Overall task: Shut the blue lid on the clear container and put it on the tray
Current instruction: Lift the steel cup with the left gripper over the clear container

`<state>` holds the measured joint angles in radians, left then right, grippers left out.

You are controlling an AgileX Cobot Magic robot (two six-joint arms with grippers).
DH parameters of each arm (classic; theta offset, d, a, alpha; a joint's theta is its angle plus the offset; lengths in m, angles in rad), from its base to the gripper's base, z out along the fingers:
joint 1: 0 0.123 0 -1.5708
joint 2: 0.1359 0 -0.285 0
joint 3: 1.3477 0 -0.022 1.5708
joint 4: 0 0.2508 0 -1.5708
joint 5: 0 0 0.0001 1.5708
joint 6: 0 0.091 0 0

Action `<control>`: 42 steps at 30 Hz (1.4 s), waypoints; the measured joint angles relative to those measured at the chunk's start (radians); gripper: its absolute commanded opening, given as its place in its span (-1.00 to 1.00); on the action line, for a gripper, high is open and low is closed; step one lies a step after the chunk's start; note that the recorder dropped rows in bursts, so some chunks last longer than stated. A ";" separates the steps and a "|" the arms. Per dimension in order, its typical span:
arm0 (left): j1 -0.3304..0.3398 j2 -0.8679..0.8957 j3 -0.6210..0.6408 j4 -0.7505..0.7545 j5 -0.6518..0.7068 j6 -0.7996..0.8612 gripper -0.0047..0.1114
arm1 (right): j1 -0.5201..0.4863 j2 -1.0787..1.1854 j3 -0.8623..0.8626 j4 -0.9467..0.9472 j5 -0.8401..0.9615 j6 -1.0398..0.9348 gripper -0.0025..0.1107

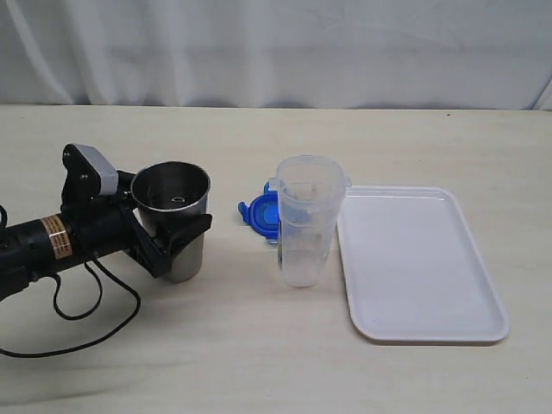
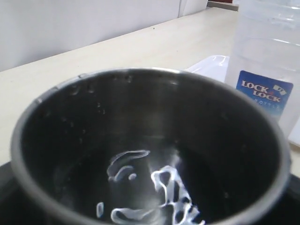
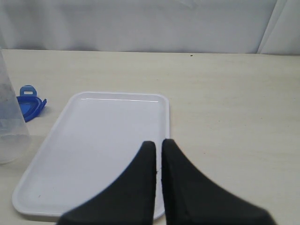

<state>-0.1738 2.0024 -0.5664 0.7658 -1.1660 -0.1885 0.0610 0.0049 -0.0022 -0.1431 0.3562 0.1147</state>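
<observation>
The right gripper (image 3: pixel 158 143) hung over the near end of the tray (image 3: pixel 93 140), its two black fingers (image 3: pixel 145 183) pressed almost together with nothing between them. Taking the gripper's own reach as twelve o'clock, the white tray stretched ahead toward eleven on the pale counter (image 3: pixel 225 103), and the blue lid (image 3: pixel 29 104) lay on the counter near ten o'clock, just off the tray's far corner. The clear container (image 3: pixel 9 117) stood at about nine o'clock, beside the tray and only partly in view.

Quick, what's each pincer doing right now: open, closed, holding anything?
Left pincer: closed around the grey steel cup.
Right pincer: closed, holding nothing.
</observation>
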 measured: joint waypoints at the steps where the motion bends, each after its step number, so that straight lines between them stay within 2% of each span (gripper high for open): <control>1: 0.000 -0.012 0.000 0.000 0.013 -0.003 -0.92 | 0.000 0.000 0.000 0.000 0.000 0.000 -0.87; 9: 0.000 -0.125 0.000 0.034 0.029 -0.032 -0.92 | 0.000 0.000 0.000 0.000 0.000 0.000 -0.87; 16: 0.000 -0.215 -0.011 0.058 0.031 -0.180 -0.92 | 0.000 0.000 0.000 0.000 0.000 0.000 -0.87; 21: 0.000 -0.258 -0.107 0.115 0.042 -0.274 -0.92 | 0.000 0.000 0.000 0.000 0.000 0.000 -0.87; 27: -0.007 -0.258 -0.235 0.172 0.134 -0.356 -0.92 | 0.000 0.000 0.000 0.000 0.000 0.000 -0.87; 31: -0.076 -0.258 -0.310 0.179 0.249 -0.372 -0.92 | 0.000 0.000 0.000 0.000 0.000 0.000 -0.87; 33: -0.140 -0.258 -0.366 0.186 0.334 -0.374 -0.92 | 0.000 0.000 0.000 0.000 0.000 0.000 -0.87; 35: -0.187 -0.258 -0.401 0.194 0.359 -0.375 -0.92 | 0.000 0.000 0.000 0.000 0.000 0.000 -0.87; 42: -0.209 -0.229 -0.419 0.170 0.364 -0.345 -0.92 | 0.000 0.000 0.000 0.000 0.000 0.000 -0.87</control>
<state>-0.3831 1.7729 -0.9853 0.9361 -0.8022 -0.5333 0.0610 0.0049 -0.0022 -0.1431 0.3562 0.1147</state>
